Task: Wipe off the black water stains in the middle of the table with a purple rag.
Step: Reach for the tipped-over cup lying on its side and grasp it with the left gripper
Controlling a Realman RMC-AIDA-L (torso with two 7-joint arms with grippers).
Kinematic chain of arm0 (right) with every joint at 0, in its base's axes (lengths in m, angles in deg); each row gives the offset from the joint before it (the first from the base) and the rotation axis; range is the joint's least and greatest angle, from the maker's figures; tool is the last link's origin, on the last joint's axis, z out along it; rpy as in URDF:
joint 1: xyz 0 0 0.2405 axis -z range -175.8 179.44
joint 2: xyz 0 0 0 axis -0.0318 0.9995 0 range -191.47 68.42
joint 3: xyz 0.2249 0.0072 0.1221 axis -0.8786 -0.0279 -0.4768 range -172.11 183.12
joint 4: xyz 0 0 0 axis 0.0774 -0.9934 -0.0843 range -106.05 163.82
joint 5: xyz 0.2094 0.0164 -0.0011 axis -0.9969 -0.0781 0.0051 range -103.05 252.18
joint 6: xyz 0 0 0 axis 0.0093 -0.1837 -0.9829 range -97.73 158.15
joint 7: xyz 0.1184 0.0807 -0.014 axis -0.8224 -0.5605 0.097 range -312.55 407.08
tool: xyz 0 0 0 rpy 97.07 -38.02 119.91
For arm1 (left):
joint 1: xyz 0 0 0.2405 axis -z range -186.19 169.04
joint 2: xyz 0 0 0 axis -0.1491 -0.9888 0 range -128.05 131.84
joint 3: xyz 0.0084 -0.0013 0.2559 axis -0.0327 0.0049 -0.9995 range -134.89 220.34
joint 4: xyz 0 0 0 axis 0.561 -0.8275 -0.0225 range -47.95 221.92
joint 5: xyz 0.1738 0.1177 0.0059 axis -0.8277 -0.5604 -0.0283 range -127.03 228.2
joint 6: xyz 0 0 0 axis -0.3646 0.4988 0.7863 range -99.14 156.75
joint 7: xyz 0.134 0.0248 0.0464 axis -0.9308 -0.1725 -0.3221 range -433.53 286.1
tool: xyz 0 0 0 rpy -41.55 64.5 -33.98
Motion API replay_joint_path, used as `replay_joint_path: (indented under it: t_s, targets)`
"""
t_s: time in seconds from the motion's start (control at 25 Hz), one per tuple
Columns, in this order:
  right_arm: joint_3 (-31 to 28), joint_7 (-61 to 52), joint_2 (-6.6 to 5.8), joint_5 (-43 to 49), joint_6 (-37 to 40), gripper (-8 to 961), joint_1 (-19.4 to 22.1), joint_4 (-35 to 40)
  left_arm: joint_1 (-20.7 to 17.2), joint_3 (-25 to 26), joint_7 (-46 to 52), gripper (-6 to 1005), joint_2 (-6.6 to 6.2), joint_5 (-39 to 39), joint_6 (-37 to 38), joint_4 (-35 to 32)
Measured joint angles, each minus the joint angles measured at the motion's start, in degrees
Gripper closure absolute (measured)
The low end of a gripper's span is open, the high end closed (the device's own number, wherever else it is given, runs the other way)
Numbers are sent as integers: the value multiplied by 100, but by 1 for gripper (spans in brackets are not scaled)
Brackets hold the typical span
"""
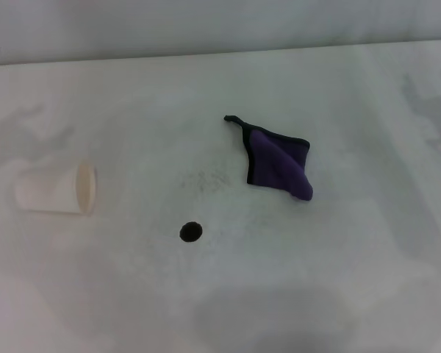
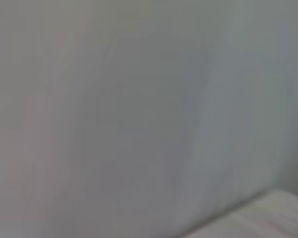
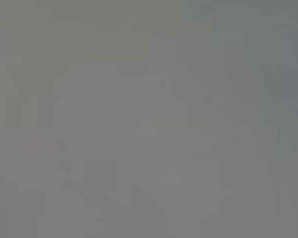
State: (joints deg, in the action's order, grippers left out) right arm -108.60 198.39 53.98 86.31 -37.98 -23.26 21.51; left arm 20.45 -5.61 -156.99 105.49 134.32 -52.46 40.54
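1. Head view: the rag (image 1: 278, 162) lies on the tabletop (image 1: 338, 265), at two o'clock from the black spot (image 1: 191, 232), apart.
2. I judge it soft, light; I'd pinch the raised fold.
3. Only the tips of both arms' jaws appear, so I cannot tell their state.

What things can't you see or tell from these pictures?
- Both robot hands: all but their tips out of view. The head view shows the table with the rag, cup and black spot on it, and both wrist views show plain grey.
- Underside of the purple rag: hidden by its own folds, head view.
- Inside of the tipped paper cup: its mouth is turned sideways, head view.
- Whether the black spot is wet or dry: too small to tell.
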Motion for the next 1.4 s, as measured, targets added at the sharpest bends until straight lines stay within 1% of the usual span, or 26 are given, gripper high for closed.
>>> replay_joint_path:
  t_s: [0.12,0.16,0.24,0.36,0.44,0.48,0.52,0.64,0.76,0.92,1.08,1.12,1.16,1.2,1.28,1.32,1.4]
  targets:
    - [-15,2,-1,-26,111,124,-1,0,189,-6,342,120,-62,-671,-262,-314]
    - [-18,-6,-1,-33,146,124,3,0,270,-5,469,121,-73,-1042,-355,-462]
    - [-23,-19,-1,-38,176,124,19,0,387,-8,532,122,-56,-1611,-483,-701]
    - [-28,-22,-1,-38,174,124,39,0,468,-23,504,122,22,-2165,-660,-1048]
    - [-29,-24,-2,-38,161,124,42,0,525,-44,463,122,50,-2504,-797,-1246]
    - [-31,-27,-1,-38,155,124,43,0,579,-58,115,122,103,-2865,-889,-1369]
    - [-31,-29,-1,-37,152,123,44,0,579,-58,115,122,103,-2865,-889,-1369]
    - [-32,-34,-2,-37,152,123,38,0,612,-63,-474,122,224,-3222,-935,-1404]
    - [-32,-58,-1,-34,160,123,35,0,616,-117,-966,122,336,-3348,-1001,-1436]
    - [-32,-80,-1,-32,167,123,38,0,614,-334,-1139,122,420,-3579,-1066,-1615]
    - [-33,-85,-1,-34,167,123,36,0,641,-438,-1271,123,627,-3976,-886,-1767]
    - [-32,-96,-1,-34,168,123,33,0,641,-438,-1271,123,627,-3976,-886,-1767]
    - [-32,-120,-1,-36,175,123,28,0,696,-489,-1350,123,795,-4265,-738,-1772]
    - [-32,-147,-1,-36,185,123,21,0,722,-501,-1376,123,875,-4394,-660,-1760]
    - [-32,-193,-1,-37,208,123,11,0,753,-538,-1424,123,970,-4543,-586,-1730]
    - [-32,-206,-3,-38,215,123,5,-1,771,-598,-1457,123,1038,-4645,-559,-1710]
    - [-32,-215,-5,-39,223,123,4,-27,788,-715,-1473,123,1112,-4776,-520,-1702]
